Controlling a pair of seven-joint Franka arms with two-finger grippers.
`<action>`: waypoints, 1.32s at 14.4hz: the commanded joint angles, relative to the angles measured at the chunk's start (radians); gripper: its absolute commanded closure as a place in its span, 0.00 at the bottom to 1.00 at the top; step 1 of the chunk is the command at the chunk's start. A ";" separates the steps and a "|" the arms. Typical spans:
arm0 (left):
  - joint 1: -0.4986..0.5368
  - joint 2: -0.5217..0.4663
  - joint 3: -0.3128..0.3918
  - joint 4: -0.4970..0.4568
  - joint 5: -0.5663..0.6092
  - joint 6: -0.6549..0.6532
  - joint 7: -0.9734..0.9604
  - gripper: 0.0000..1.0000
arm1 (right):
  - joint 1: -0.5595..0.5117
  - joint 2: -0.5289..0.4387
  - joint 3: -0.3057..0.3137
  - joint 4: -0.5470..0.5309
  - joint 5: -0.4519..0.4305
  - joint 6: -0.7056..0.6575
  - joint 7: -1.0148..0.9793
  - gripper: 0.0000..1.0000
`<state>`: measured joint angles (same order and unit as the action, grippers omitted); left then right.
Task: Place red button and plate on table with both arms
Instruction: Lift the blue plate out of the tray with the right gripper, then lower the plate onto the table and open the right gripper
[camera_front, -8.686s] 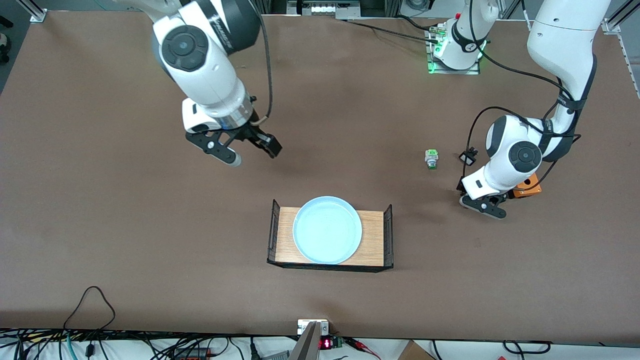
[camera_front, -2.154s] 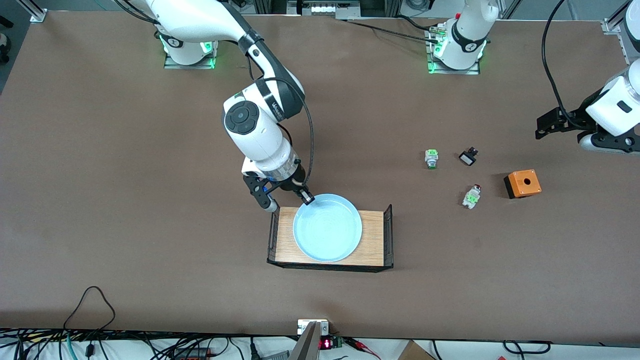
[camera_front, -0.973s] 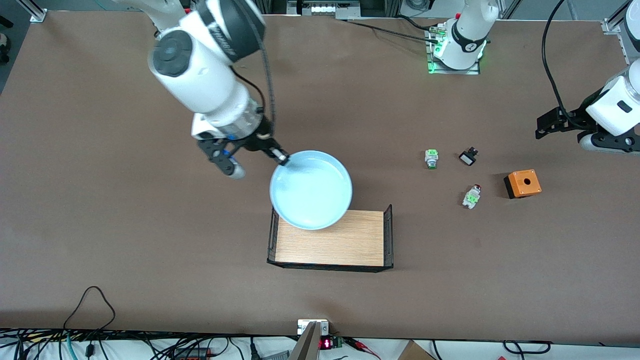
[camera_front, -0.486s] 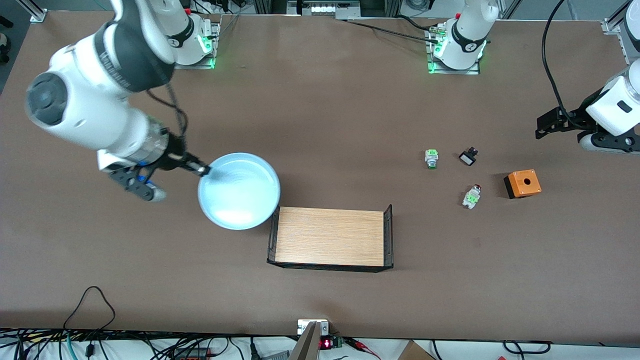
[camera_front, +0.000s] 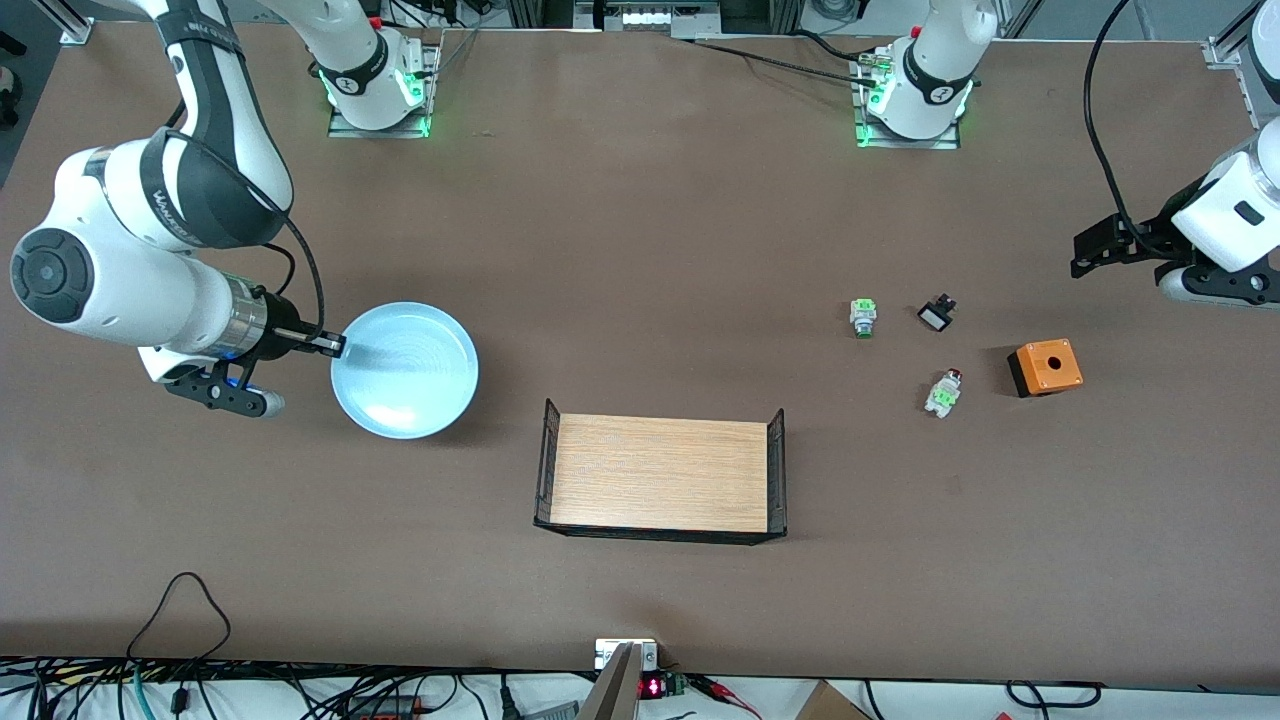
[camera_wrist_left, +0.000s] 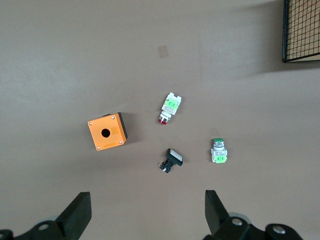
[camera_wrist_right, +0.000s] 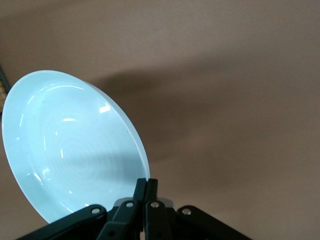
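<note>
The right gripper (camera_front: 335, 346) was clamped on the rim of the plate (camera_front: 405, 370), its 2 fingers (camera_wrist_right: 145, 192) pinched tight over the edge, and it held the light blue plate over the worktop (camera_front: 640, 220) toward the right arm's end; whether the plate touched the surface could not be told. From that gripper, the wooden tray (camera_front: 660, 487) with black mesh ends sat well apart toward the left arm's end, bare on top. The left gripper (camera_front: 1140, 262) hung wide and empty over the worktop at the left arm's end, where that arm waited, its 2 dark fingers (camera_wrist_left: 77, 217) spread with nothing between them. Below and near it lay 4 small parts: the red button (camera_front: 943, 392), on its side with the green block showing, rested on the worktop well away from the right gripper and apart from the left gripper. Just beside the red button sat an orange box (camera_front: 1045, 367) with a round hole in its top. A green-capped button (camera_front: 862, 318) and a small black-and-white part (camera_front: 935, 315) lay close together, near the red button but not touching it.
</note>
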<state>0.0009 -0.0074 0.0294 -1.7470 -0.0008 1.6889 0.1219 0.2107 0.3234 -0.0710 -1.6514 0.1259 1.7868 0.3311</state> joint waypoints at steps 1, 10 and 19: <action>0.002 0.012 -0.002 0.031 0.019 -0.023 0.016 0.00 | -0.045 -0.081 0.013 -0.134 -0.052 0.045 -0.139 1.00; 0.004 0.012 -0.002 0.031 0.019 -0.023 0.016 0.00 | -0.217 -0.090 0.014 -0.341 -0.055 0.232 -0.495 1.00; 0.004 0.012 -0.002 0.031 0.019 -0.023 0.016 0.00 | -0.319 -0.066 0.014 -0.545 -0.055 0.523 -0.725 1.00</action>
<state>0.0009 -0.0073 0.0294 -1.7469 -0.0008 1.6888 0.1219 -0.0741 0.2694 -0.0713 -2.1515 0.0798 2.2648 -0.3465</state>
